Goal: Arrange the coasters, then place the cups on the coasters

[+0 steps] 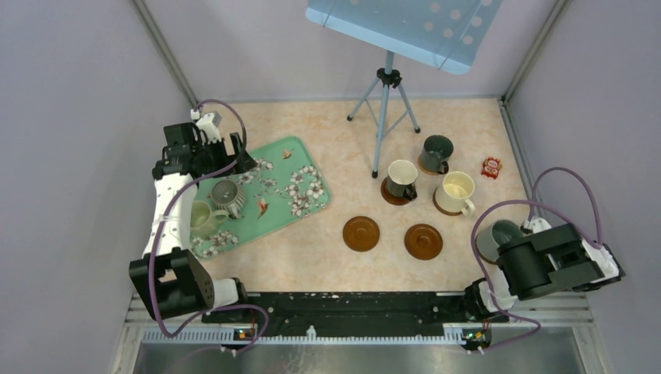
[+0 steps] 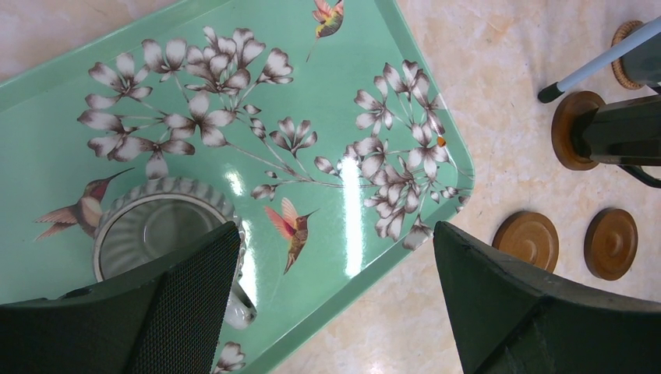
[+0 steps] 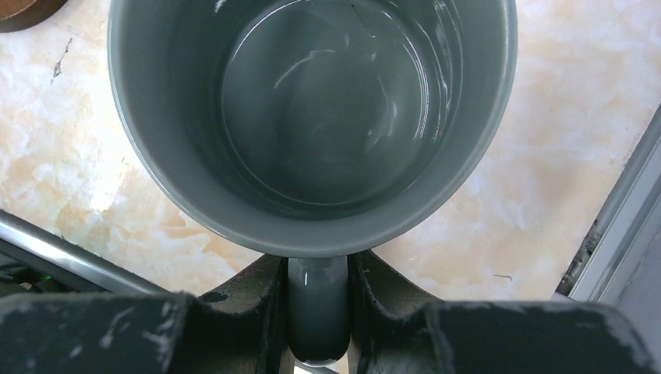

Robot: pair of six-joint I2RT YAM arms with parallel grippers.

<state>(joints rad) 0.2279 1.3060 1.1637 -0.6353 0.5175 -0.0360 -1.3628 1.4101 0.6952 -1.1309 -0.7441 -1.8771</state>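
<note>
A grey-blue cup (image 3: 312,117) fills the right wrist view, and my right gripper (image 3: 318,312) is shut on its handle; it sits at the table's right edge (image 1: 499,236). Two bare coasters (image 1: 361,233) (image 1: 423,241) lie mid-table. Behind them three cups stand on coasters: dark green-grey (image 1: 436,152), dark with cream inside (image 1: 402,179), cream-white (image 1: 454,192). A ribbed grey cup (image 1: 227,196) and a pale green cup (image 1: 204,218) stand on the green floral tray (image 1: 300,167). My left gripper (image 2: 335,265) hangs open over the tray's edge, the ribbed cup (image 2: 156,234) by its left finger (image 2: 195,296).
A tripod (image 1: 382,117) carrying a blue perforated panel (image 1: 405,27) stands at the back centre, one leg near the dark cups. A small red packet (image 1: 490,167) lies at the right. Walls close in left and right, with a metal rail (image 3: 623,226) by the grey-blue cup.
</note>
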